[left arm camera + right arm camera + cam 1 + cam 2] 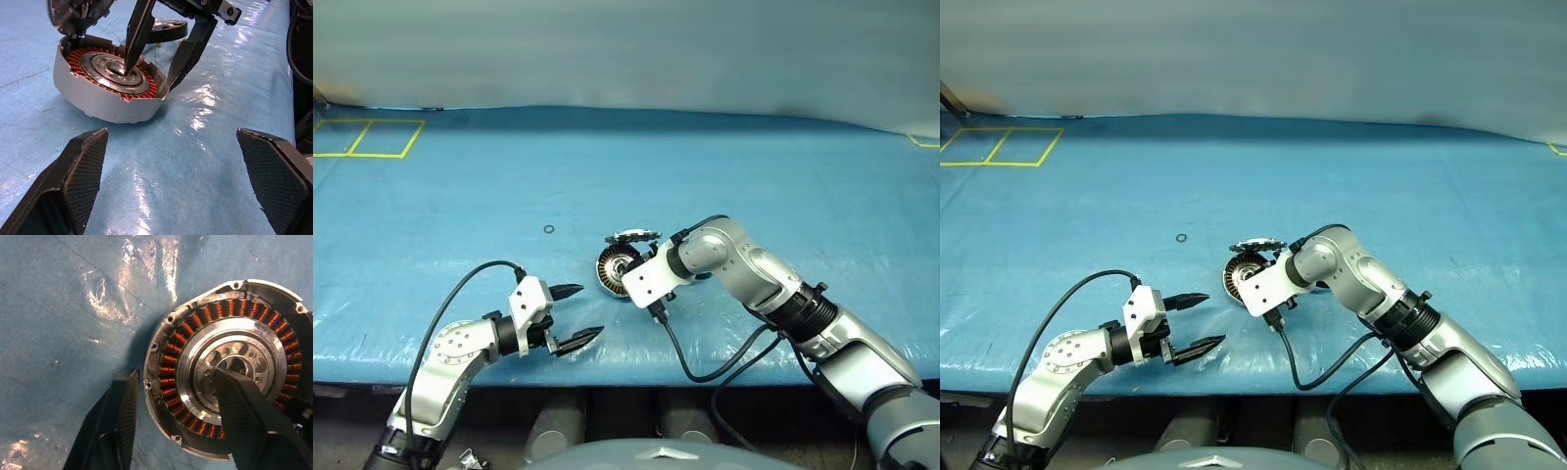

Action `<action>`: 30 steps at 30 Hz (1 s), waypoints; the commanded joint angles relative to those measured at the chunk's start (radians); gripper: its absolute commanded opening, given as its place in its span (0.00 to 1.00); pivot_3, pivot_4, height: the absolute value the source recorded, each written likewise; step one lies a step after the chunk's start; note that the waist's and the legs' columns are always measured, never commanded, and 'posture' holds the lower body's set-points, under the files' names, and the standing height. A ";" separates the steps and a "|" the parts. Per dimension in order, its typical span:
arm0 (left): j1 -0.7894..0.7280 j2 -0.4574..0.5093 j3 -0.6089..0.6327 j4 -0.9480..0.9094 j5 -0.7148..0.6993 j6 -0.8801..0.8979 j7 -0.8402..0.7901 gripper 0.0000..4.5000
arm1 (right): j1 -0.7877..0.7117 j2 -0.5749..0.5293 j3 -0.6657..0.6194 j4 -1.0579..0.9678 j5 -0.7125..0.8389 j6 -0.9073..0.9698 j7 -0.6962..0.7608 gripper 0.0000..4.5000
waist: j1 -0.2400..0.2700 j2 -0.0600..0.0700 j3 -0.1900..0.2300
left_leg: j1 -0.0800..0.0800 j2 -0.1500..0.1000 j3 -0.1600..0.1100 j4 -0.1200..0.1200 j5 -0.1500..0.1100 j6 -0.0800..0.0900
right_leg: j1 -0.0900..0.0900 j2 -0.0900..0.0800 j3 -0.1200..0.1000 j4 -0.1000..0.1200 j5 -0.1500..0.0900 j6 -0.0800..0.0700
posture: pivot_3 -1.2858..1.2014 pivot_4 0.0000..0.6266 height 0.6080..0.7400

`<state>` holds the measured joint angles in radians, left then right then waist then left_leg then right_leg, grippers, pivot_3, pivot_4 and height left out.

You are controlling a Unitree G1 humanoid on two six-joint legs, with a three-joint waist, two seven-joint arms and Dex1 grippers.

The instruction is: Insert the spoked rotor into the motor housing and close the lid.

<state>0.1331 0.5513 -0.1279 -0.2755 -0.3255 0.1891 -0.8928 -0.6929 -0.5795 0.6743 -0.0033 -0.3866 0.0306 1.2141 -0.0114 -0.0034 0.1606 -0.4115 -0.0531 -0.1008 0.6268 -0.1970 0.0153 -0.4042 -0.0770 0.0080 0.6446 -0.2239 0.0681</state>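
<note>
Left gripper (579, 313) nearest, low over blue table (460, 215), jaws spread wide, empty, pointing toward motor housing (110, 85). Housing partly hidden in head views behind right gripper (149, 78). Right arm bent, wrist turned down; jaws apart, one finger (137, 34) in silver hub, other outside rim. Lid (632, 235) upright at far edge, face hard to read. Spoked rotor (166, 30) behind, mostly cut off. Small ring (549, 230) farther.

Open copper-wound motor housing (230, 367), lid (633, 235) raised
</note>
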 commanded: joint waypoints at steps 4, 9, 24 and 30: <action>-0.001 0.000 0.002 -0.032 -0.004 -0.010 0.000 1.00 | 0.000 0.020 -0.058 -0.054 0.023 0.037 -0.003 0.61 | 0.000 0.000 0.000 | -0.001 0.000 0.000 0.000 0.000 0.000 | -0.002 0.000 0.000 0.000 0.003 -0.004 | 0.52 0.24 1.00; -0.005 0.000 0.001 -0.022 -0.005 -0.016 -0.010 1.00 | 0.004 0.016 -0.093 -0.128 0.064 0.101 0.026 0.61 | -0.002 0.000 0.000 | -0.002 0.000 0.000 -0.001 0.000 0.000 | -0.003 0.000 0.000 0.000 0.003 -0.004 | 0.52 0.24 1.00; 0.019 -0.057 0.098 -0.007 -0.041 -0.042 0.071 1.00 | 0.487 0.110 -0.531 -0.539 0.464 0.573 -0.235 0.61 | 0.006 0.000 0.000 | -0.004 0.000 -0.001 -0.001 -0.001 0.000 | -0.004 -0.003 0.000 -0.001 0.001 -0.005 | 0.52 0.24 1.00; -0.036 -0.131 0.212 0.068 -0.032 -0.025 0.236 1.00 | 0.735 0.226 -0.544 -0.668 0.506 0.622 -0.440 0.61 | 0.002 0.000 0.000 | -0.003 0.002 0.000 -0.002 -0.001 0.000 | -0.004 -0.002 0.001 0.000 -0.001 -0.001 | 0.52 0.24 1.00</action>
<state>0.1192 0.4291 0.0401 -0.2217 -0.3549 0.1651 -0.7050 0.0319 -0.3687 0.1309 -0.6218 0.1161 0.6619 0.8314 -0.0089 -0.0034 0.1606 -0.4142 -0.0515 -0.1004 0.6255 -0.1975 0.0152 -0.4078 -0.0780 0.0086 0.6448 -0.2249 0.0676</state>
